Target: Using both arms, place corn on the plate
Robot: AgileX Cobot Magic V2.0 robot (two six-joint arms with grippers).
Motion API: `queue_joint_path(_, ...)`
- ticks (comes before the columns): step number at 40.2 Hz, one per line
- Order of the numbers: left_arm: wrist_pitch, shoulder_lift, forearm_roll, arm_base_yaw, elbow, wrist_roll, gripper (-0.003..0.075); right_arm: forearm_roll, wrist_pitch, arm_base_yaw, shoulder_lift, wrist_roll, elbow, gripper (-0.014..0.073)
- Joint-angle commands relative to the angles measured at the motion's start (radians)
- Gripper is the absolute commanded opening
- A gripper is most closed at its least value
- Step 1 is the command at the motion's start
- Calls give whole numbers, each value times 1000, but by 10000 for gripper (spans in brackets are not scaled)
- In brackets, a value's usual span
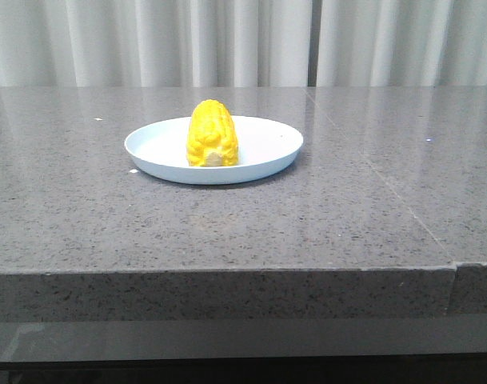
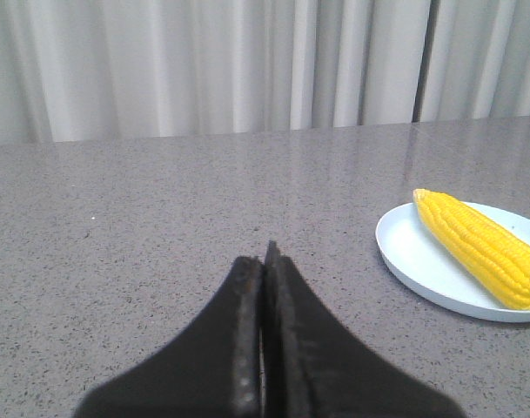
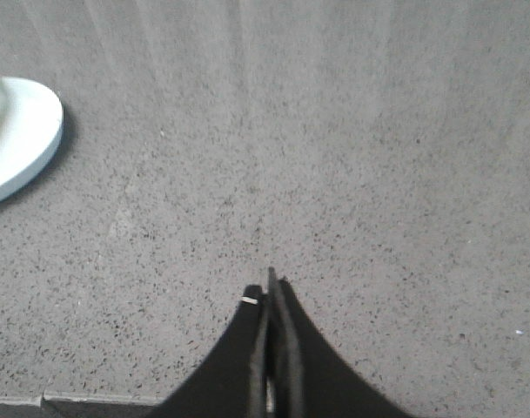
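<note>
Corn (image 1: 213, 134): on plate (image 1: 269, 158), job looks done.
L gripper (image 2: 265, 261): together, empty.
R gripper (image 3: 270, 287): together, empty.

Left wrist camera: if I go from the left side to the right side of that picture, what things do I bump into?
Left gripper, shut, with its dark fingers pressed together → plate → corn lying on the plate. All of it sits over the grey table.
</note>
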Motion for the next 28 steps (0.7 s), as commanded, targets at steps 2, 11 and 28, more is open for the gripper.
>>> queue_joint_path(2,-85,9,-9,0,-28,-4,-20,-35,-141,-5,-95,-13,25,-68)
queue_joint_path(11,-85,9,-9,0,-28,-4,-20,-37,-167,-5,-164,-13,33,-68)
queue_joint_path(28,-85,9,-9,0,-28,-4,-20,-37,-167,-5,-164,-13,33,-68)
